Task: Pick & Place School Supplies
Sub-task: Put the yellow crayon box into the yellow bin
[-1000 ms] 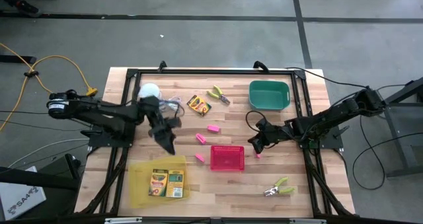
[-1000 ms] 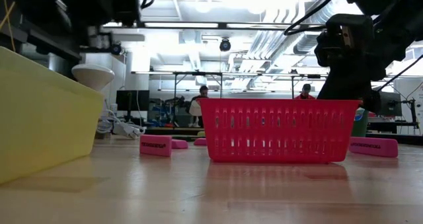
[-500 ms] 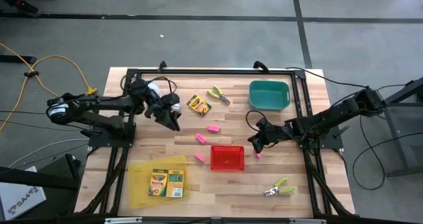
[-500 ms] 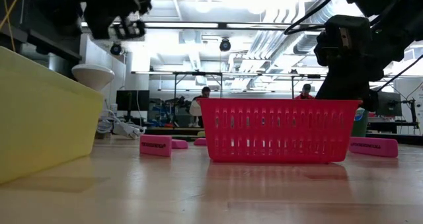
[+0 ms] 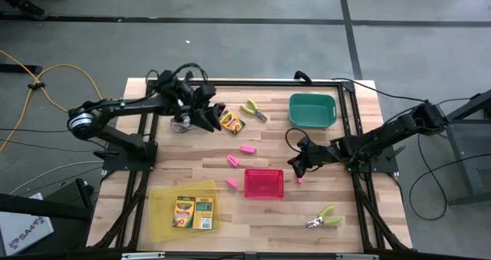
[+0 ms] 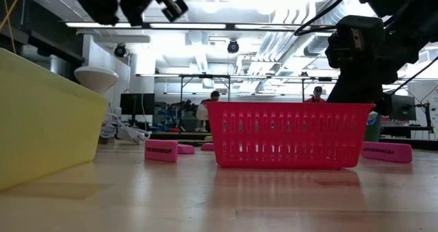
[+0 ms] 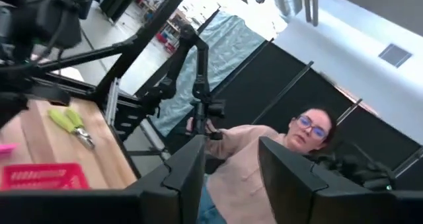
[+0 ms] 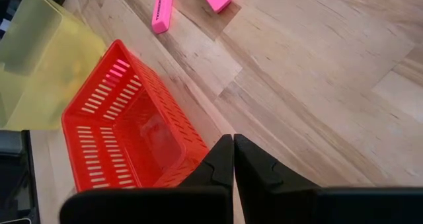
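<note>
Left pincer [image 5: 211,116] hangs over the far left part of the counter [image 5: 337,237], its fingers [image 7: 185,174] apart with nothing between them. It is high above the counter, to the left of the loose crayon box [image 5: 231,121]. Its own camera looks out level into the room, so the pincer appears tipped up rather than aimed at the counter.

My reading is that the step in hand is raising the left arm and moving it toward the far edge. The next move would call for moving the arm farther back, still raised, and leaving the crayon box where it lies. Two crayon boxes [image 5: 193,212] already lie in the yellow tray [image 5: 159,222] at the near left, which looks like the place for this one too.

Right pincer [image 5: 296,166] waits low over the counter to the right of the red basket [image 5: 264,183], fingers [image 8: 221,161] pressed together and holding nothing. A pink eraser [image 5: 299,180] lies just beside its tip.

Other supplies are spread about. Three more erasers [image 5: 247,148] lie between the crayon box and the basket. One green-handled tool [image 5: 254,110] rests just right of the crayon box, and another [image 5: 322,216] sits near the front right. The green bin [image 5: 312,110] stands at the far right.
</note>
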### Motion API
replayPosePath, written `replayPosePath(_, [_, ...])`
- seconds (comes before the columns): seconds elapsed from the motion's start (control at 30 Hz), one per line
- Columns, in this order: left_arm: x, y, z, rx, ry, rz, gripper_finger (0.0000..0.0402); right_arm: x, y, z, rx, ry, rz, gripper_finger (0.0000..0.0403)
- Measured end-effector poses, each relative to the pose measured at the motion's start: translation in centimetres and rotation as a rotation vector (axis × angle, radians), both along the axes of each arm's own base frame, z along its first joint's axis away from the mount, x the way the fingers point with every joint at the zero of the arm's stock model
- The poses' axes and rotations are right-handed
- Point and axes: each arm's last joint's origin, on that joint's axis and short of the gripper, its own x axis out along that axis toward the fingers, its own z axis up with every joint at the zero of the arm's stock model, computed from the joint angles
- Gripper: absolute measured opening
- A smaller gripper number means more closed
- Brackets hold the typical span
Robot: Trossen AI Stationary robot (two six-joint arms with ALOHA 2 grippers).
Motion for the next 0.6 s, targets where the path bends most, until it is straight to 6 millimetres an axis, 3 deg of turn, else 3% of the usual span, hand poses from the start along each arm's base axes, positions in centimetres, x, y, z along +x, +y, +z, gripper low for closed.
replayPosePath(0.2, [1.8,3.1,-0.5,0.048,-0.002,0.017,0.0138,0.0,0.0,0.0,-0.019,0.001,0.016,0.0002])
replayPosePath(0.33, [2.0,5.0,0.0,0.072,0.003,0.023,0.0138,0.0,0.0,0.0,-0.02,0.002,0.017,0.0002])
replayPosePath(0.6, [0.7,7.1,3.8,0.148,-0.035,0.041,0.0138,0.0,0.0,0.0,-0.04,0.003,0.034,0.0002])
